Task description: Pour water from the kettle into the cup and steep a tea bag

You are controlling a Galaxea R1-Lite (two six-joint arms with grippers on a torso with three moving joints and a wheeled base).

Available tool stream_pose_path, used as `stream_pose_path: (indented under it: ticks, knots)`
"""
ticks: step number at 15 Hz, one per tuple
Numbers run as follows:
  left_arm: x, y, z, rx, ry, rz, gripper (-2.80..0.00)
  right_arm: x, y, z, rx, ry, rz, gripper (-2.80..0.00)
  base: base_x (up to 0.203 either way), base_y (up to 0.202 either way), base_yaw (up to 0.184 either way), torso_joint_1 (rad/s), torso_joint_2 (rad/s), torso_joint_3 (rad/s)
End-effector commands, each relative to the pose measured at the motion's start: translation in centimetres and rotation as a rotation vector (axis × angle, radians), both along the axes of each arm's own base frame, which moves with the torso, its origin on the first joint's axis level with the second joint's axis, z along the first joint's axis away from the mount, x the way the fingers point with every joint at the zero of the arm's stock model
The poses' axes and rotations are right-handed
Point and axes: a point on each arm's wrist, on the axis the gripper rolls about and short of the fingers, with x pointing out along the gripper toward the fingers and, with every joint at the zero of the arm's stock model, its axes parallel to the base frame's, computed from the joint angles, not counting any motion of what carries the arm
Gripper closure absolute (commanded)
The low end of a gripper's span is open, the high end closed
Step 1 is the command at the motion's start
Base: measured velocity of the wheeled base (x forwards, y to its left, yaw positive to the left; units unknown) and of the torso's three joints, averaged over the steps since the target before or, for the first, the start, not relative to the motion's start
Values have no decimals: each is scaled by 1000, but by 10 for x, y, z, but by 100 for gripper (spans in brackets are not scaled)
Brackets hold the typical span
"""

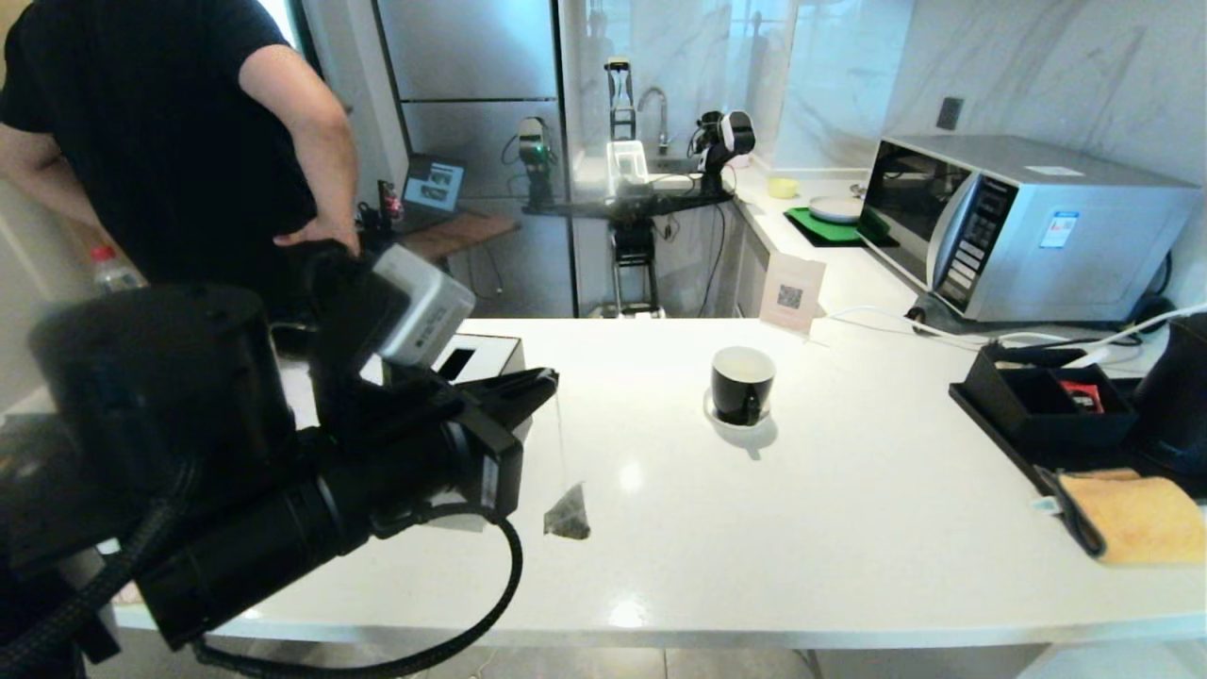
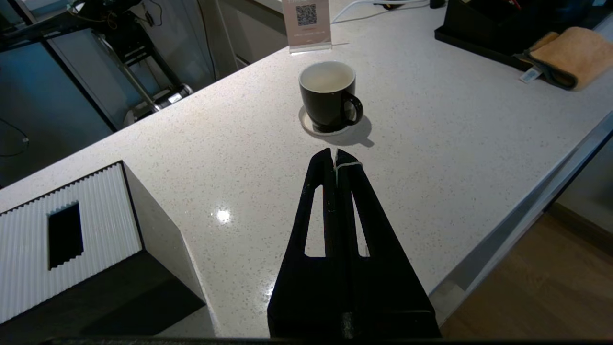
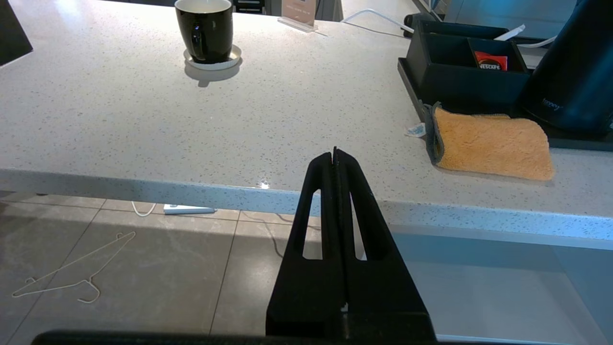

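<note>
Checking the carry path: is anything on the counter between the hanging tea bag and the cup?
Nothing visible: the left tool holds the tea bag by its string, and only bare counter lies toward the cup.

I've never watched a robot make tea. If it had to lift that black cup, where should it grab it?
Probably by the rim wall of the cup, from straight above, one finger inside and one outside. The cup stands upright on its saucer with its mouth open and clear. Its handle is small, a hard target for the fingers.
</note>
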Motion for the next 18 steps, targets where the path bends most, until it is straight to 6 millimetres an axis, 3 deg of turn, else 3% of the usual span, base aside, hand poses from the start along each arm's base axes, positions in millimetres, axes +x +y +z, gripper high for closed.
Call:
stream_pose_path:
  ticks: [1, 8, 18]
  knots:
    - [2, -2, -2, 4, 3, -2, 0, 0, 0, 0, -1, 0, 1, 0, 0, 0, 0, 0, 0, 0]
    - [3, -3, -4, 11, 9, -2, 0, 0, 0, 0, -1, 0, 1, 0, 0, 0, 0, 0, 0, 0]
    - [3, -4, -1, 3, -1, -13, 0, 0, 0, 0, -1, 0, 1, 0, 160, 0, 1, 4, 0, 1]
